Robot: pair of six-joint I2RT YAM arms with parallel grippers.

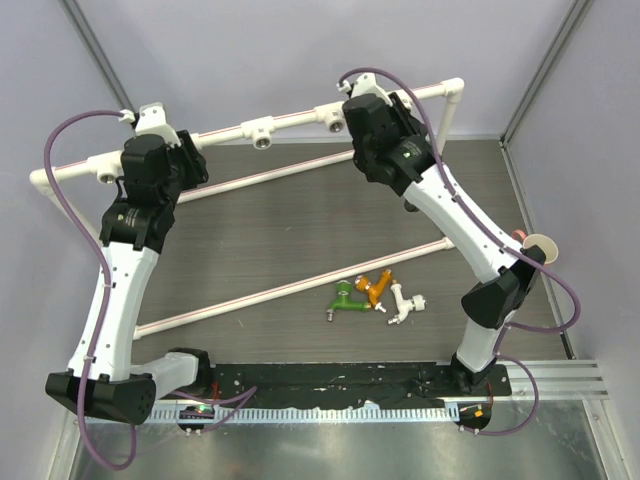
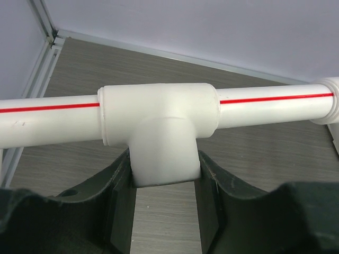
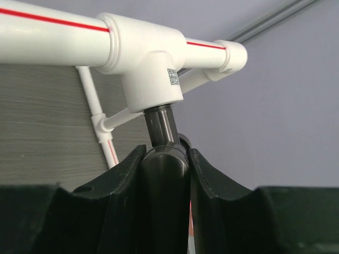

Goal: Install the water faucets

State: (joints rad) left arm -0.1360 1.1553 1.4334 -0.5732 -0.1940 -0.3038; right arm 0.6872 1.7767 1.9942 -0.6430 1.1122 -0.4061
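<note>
As right fingers (image 3: 119,203) clamp it, glossy black faucet (image 3: 163,174), smooth white tee (image 3: 151,69)

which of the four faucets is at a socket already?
The black faucet: the right end effector is shut on it, with its stem in a tee socket. The green faucet, orange faucet and white faucet lie loose on the table.

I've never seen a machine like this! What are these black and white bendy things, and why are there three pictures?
They are two robot arms. One picture looks down from above; the other two come from a little camera on each wrist. On the table lie a green faucet, an orange faucet and a white faucet. The left gripper squeezes a tee on the white pipe frame. The right gripper holds the black faucet, its tip in a second tee.
</note>
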